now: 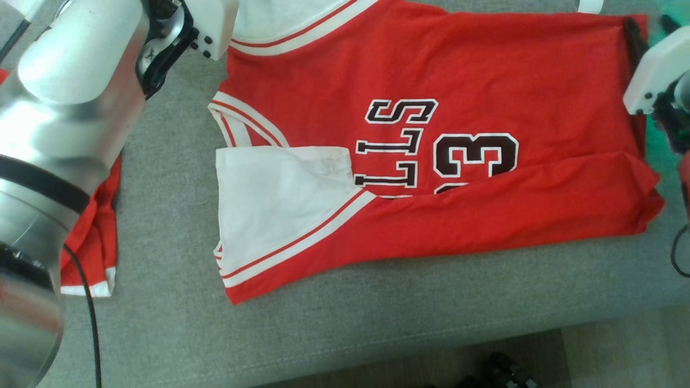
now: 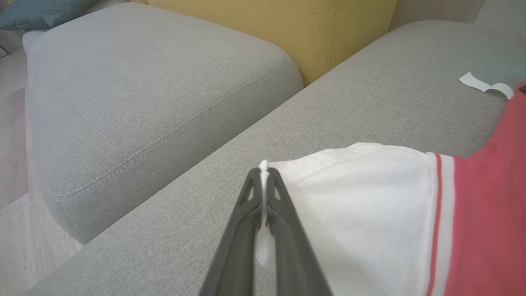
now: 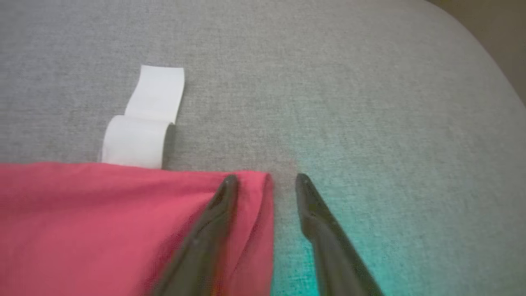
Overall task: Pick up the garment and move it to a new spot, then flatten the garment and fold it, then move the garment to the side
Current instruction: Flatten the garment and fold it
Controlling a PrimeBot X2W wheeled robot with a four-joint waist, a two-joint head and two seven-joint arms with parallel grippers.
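The garment (image 1: pixel 485 86), a red sleeveless jersey with white trim and black lettering, lies spread across the grey sofa seat (image 1: pixel 172 280) between my two claws, its near long edge folded up over the lower part of the letters and the number. My left claw (image 2: pixel 263 174) is pressed together on the garment's white edge, a thin fold of that cloth pinched between the two dark fingers, and the white panel with its red stripe and the red body (image 2: pixel 489 230) run off to the right of that claw. My right claw (image 3: pixel 266 179) stands spread at the opposite end: one finger (image 3: pixel 218 213) rests over the corner of the red hem (image 3: pixel 102 222), the other (image 3: pixel 320 222) is on bare seat fabric just beside that corner, so the cloth's edge sits between them without being clamped. A curled white strip (image 3: pixel 144 119) lies on the seat just beyond the hem, ahead and to the left of the right claw's tips, touching the red edge. Ahead of the left claw sit a second grey cushion (image 2: pixel 144 102) and a yellow backrest (image 2: pixel 287 28). Another red piece with white trim (image 1: pixel 91 237) lies behind my left forearm, apart from the garment.
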